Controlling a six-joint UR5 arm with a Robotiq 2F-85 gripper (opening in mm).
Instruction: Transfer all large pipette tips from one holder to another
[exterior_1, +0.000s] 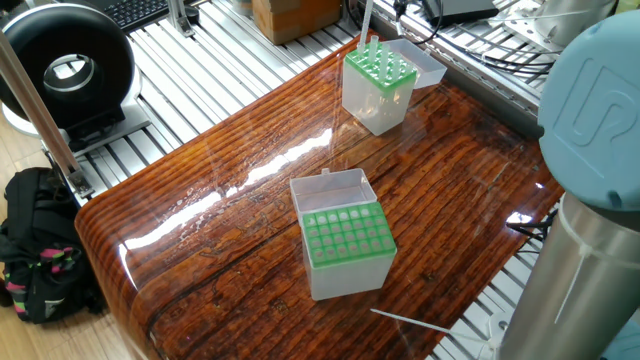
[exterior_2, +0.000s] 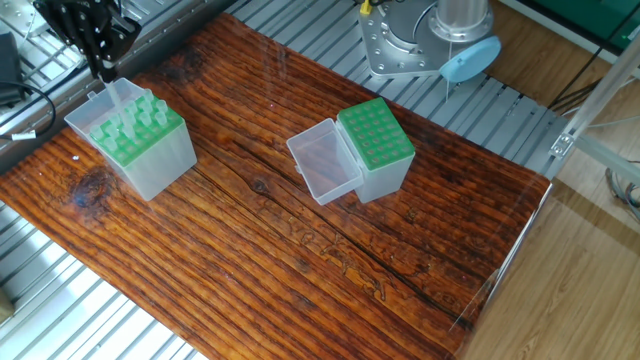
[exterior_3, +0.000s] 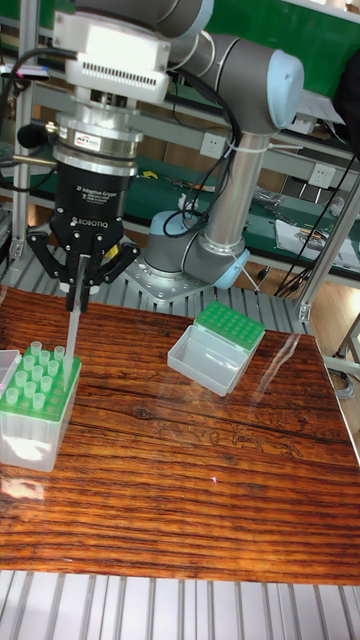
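My gripper (exterior_3: 78, 293) hangs above the far corner of the clear holder (exterior_3: 30, 435), shut on one large pipette tip (exterior_3: 72, 328). That tip hangs upright, its lower end about level with the tops of the tips in the rack. Several more large pipette tips (exterior_2: 140, 118) stand in this holder's green rack (exterior_2: 150, 165). In the other fixed view the gripper (exterior_2: 100, 68) shows at the top left. The held tip (exterior_1: 366, 18) also shows above the holder (exterior_1: 380, 95). A second holder (exterior_1: 345, 250), with its green rack showing no tips, stands mid-table with its lid (exterior_2: 325, 165) open.
The thin end of a cable tie on the arm shows near the table's edge by the second holder. The arm's grey-blue elbow (exterior_1: 590, 130) fills the right side of one fixed view. The robot base (exterior_2: 440, 40) sits beyond the table. A black round device (exterior_1: 65, 65) and a bag (exterior_1: 35, 245) are on the left.
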